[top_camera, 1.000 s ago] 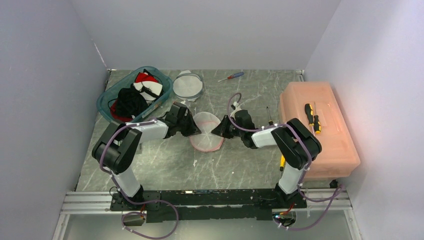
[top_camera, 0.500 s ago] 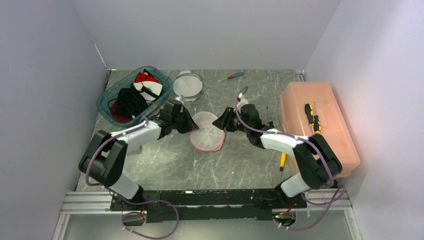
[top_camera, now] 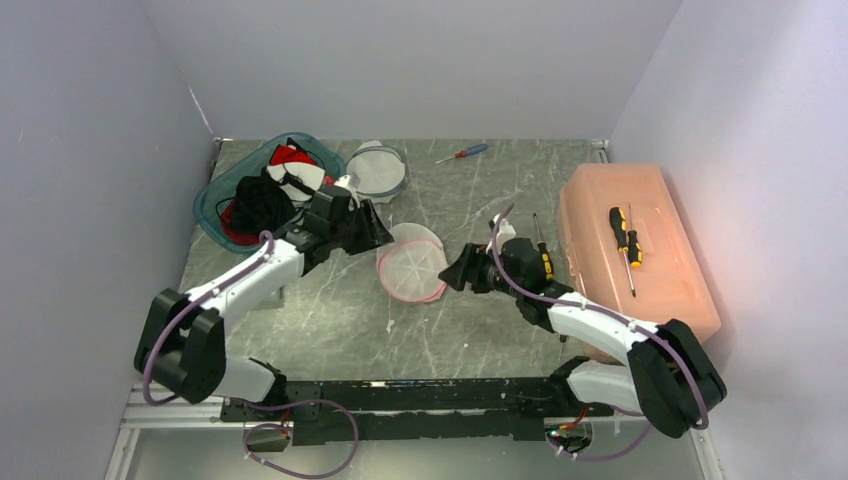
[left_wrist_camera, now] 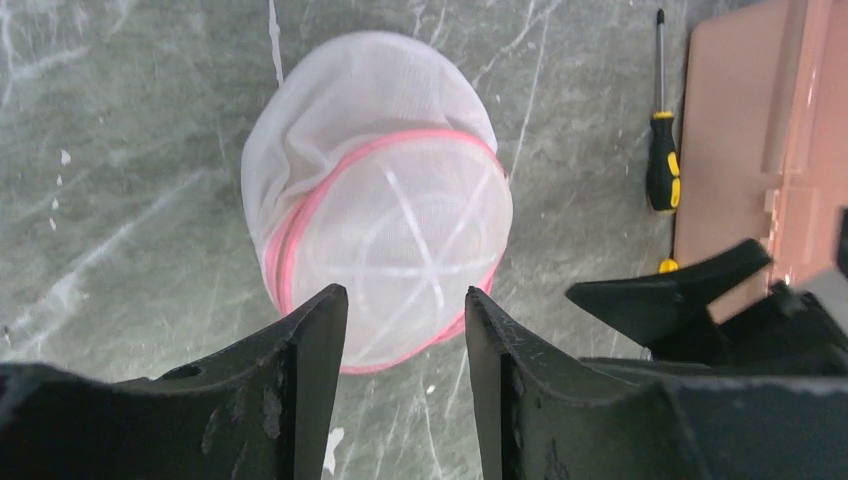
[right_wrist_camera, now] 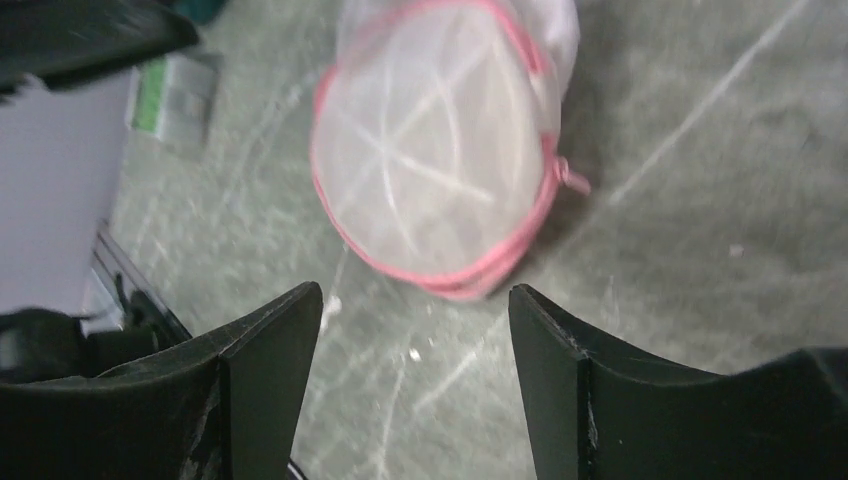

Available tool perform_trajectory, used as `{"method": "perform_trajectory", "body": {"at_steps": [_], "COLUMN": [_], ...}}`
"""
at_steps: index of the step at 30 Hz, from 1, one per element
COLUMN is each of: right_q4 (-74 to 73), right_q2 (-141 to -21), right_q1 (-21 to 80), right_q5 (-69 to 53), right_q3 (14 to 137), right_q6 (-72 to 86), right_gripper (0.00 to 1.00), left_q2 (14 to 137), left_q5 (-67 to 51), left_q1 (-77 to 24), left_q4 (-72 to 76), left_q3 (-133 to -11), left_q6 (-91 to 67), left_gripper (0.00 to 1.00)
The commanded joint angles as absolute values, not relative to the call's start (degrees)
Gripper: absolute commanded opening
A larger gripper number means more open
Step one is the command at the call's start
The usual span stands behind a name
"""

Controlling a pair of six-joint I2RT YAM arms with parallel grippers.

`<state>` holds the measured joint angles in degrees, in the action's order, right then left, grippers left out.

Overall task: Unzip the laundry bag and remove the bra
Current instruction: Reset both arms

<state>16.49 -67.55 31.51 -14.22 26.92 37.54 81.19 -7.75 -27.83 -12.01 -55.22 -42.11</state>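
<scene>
The laundry bag [top_camera: 411, 270] is a round white mesh pouch with pink trim, lying on the grey marble table between my two grippers. My left gripper [top_camera: 375, 236] hangs open just to its left and touches nothing. In the left wrist view the laundry bag [left_wrist_camera: 385, 210] lies beyond the open left gripper [left_wrist_camera: 405, 292]. My right gripper [top_camera: 458, 276] is open to the bag's right, also apart from it. In the right wrist view the bag [right_wrist_camera: 440, 150] shows a small pink pull [right_wrist_camera: 570, 178] at its rim, ahead of the open right gripper [right_wrist_camera: 416, 290]. Only white mesh shows through; the bra is hidden.
A teal basket [top_camera: 215, 195] at the back left holds red, black and white garments. Behind the bag lies a second round mesh bag [top_camera: 377, 170], with a red-handled screwdriver [top_camera: 462, 153] further back. An orange toolbox [top_camera: 650, 290] on the right carries a yellow-black screwdriver [top_camera: 625, 235]. Another screwdriver [top_camera: 541, 252] lies beside it.
Both grippers have opened and let go of the laundry bag. The left one drew back toward the basket, the right one toward the near right. The bag now rests on the table.
</scene>
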Motion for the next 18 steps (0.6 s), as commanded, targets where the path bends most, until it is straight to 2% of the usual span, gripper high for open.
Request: {"method": "perform_trajectory", "body": {"at_steps": [1,4,10,18], "right_q4": [16.5,16.0,19.7,21.4], "right_q2": [-66.8,-68.2,-74.2,-81.1], "right_q1": [35.8,40.4,42.6,42.6], "right_q5": [-12.5,-7.7,-5.3,-2.7], "right_q3": [25.0,25.2,25.4,27.8], "right_q6": [33.5,32.3,33.1,32.7], "right_gripper": [0.7,0.69,0.64,0.58], "left_q2": [73.6,67.9,57.8,52.6], "left_q5": [-10.6,-8.8,-4.5,-2.8], "left_q1": [-27.9,-27.9,-27.9,-27.8], "left_q4": [-11.7,-14.7,-22.0,-27.1], "left_q3": [-51.5,-49.7,-48.1,-46.5], "left_q6": [-41.7,-41.6,-40.9,-39.7], "left_gripper": [0.52,0.52,0.51,0.51]}}
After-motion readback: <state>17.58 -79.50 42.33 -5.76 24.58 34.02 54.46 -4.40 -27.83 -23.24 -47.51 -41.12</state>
